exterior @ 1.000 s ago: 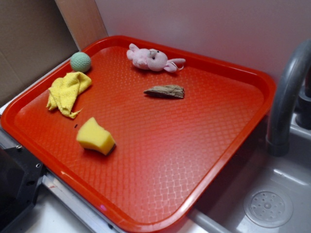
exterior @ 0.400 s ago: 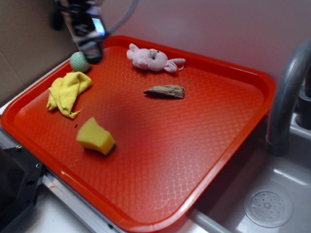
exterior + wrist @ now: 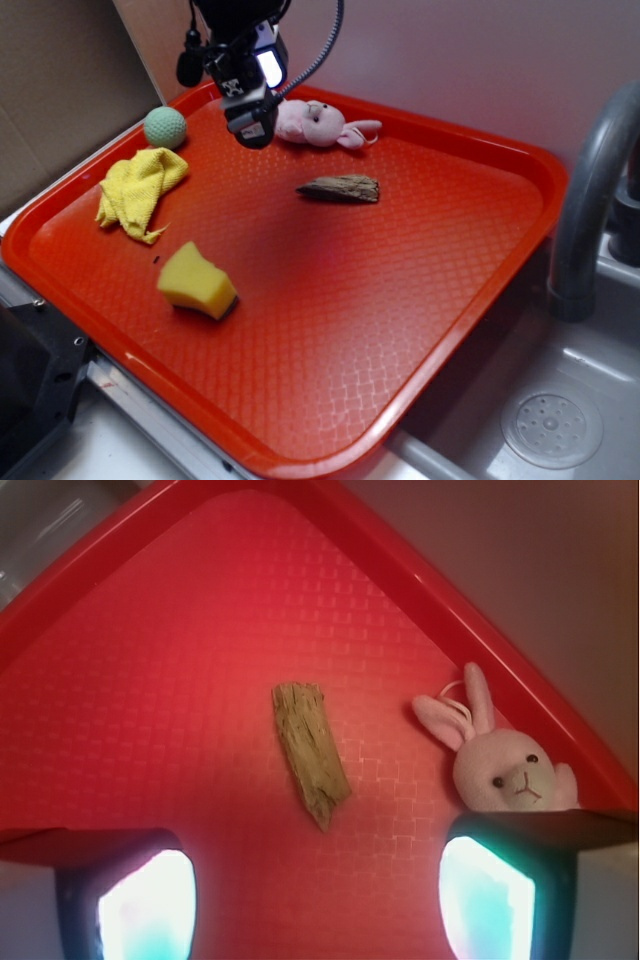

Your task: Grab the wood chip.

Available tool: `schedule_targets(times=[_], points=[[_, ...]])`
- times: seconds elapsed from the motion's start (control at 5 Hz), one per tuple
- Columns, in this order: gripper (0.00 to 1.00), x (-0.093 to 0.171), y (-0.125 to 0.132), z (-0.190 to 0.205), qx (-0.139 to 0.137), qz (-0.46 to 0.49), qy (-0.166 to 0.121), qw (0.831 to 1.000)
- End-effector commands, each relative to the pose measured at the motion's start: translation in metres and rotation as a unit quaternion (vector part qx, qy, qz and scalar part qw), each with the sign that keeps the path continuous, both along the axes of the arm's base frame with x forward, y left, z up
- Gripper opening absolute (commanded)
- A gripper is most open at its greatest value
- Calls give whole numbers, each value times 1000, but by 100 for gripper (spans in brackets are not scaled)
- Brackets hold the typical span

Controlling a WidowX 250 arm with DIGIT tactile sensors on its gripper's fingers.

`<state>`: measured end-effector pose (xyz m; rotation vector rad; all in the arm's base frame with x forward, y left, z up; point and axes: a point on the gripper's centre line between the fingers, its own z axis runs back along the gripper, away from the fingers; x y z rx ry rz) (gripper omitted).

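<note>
Exterior view: the gripper (image 3: 250,128) is hanging above the far-left part of the red tray (image 3: 480,280), with its tip sitting between the green ball (image 3: 166,127) and the pink plush bunny (image 3: 315,122), partly in front of the bunny from this angle. The wood chip (image 3: 340,188) is lying flat on the tray floor in the far middle, well apart from the gripper, just short of the bunny, and clear of the yellow cloth (image 3: 138,190) and the yellow sponge (image 3: 196,281) nearer the camera. The arm is coming down from the top edge with the wrist pointing steeply downward and slightly toward the tray centre; the fingers are foreshortened here, so the jaw state is not readable from this side. To the right, a grey faucet (image 3: 590,200) is rising over a sink (image 3: 560,420), outside the working area. Wrist view: the two fingertips (image 3: 135,900) are showing at the bottom corners, spread wide with open tray between them, so the jaws are standing apart and holding nothing. The chip is lying ahead of the jaw line, near frame centre, with its long axis running roughly away from the camera and its pointed end nearer; the bunny is sitting to its right against the tray rim. Judgement: the spread is likely being kept for straddling the chip's narrow width, and the tool is probably staying high to clear the bunny while travelling; forward travel and a descent are still needed.
</note>
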<state>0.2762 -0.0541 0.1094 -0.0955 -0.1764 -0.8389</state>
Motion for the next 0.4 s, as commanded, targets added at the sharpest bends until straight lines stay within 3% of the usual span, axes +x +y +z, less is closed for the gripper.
schedule_targets(times=[0.0,0.2], points=[[100,-2,-17,12,-2,-11,-16,1000],[100,6,-27,-40,52,-33,-4,998]])
